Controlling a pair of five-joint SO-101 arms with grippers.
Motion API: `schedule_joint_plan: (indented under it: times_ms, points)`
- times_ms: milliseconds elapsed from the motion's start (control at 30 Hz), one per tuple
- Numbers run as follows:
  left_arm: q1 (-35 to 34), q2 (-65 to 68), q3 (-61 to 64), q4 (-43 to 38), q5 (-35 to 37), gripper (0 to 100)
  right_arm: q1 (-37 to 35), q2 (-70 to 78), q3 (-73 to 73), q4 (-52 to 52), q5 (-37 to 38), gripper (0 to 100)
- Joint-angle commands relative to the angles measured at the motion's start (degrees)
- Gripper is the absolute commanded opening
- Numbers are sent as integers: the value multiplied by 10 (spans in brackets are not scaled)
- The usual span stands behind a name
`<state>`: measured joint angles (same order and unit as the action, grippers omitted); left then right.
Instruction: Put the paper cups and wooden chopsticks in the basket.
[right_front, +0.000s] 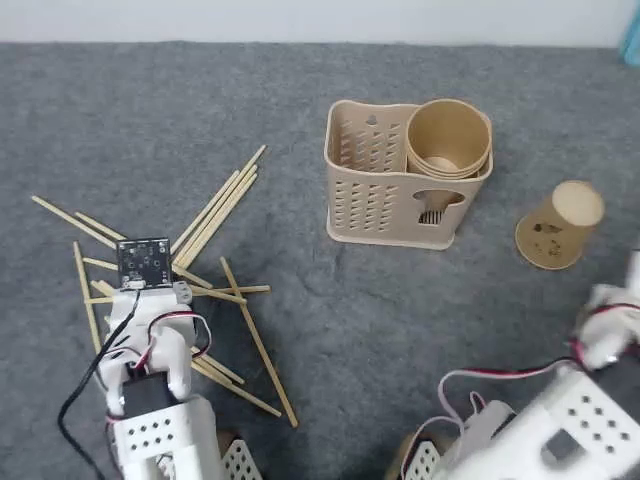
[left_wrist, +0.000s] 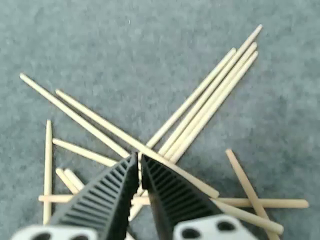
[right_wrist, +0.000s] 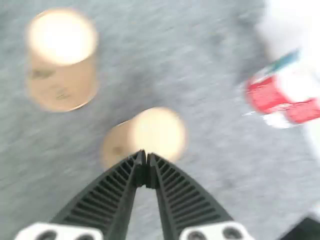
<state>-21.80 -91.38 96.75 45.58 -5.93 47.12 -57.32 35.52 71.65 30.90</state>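
Note:
Several wooden chopsticks (right_front: 215, 215) lie scattered and crossed on the grey carpet at the left. My left gripper (left_wrist: 139, 159) hangs shut just over the middle of the pile (left_wrist: 200, 107), with nothing between its fingers. The beige basket (right_front: 372, 190) stands in the middle, with stacked paper cups (right_front: 448, 138) in its right compartment. One more paper cup (right_front: 558, 228) stands upside down to the basket's right. My right gripper (right_wrist: 146, 159) is shut and empty just short of an upside-down cup (right_wrist: 147, 135); a second cup (right_wrist: 61, 57) stands beyond it.
The left arm (right_front: 150, 340) stands over the near end of the chopstick pile, and the right arm (right_front: 600, 345) is at the lower right edge. A red and white object (right_wrist: 287, 95) lies off to one side of the right gripper. Open carpet (right_front: 340, 330) stretches in front of the basket.

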Motion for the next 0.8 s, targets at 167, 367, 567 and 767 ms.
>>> schedule_joint_plan:
  times_ms: [167,367,567,767]
  points:
    - [7,-9,-1,-12,-8,16,88,329,-221,-15,21,6]
    - [9,-9,0,-11,-9,16,102,466,-302,30,61,6]
    - [9,-5,1,-8,-8,16,107,524,-312,5,69,6]
    - [8,-8,1,6,-9,16,120,551,-313,-15,105,6]
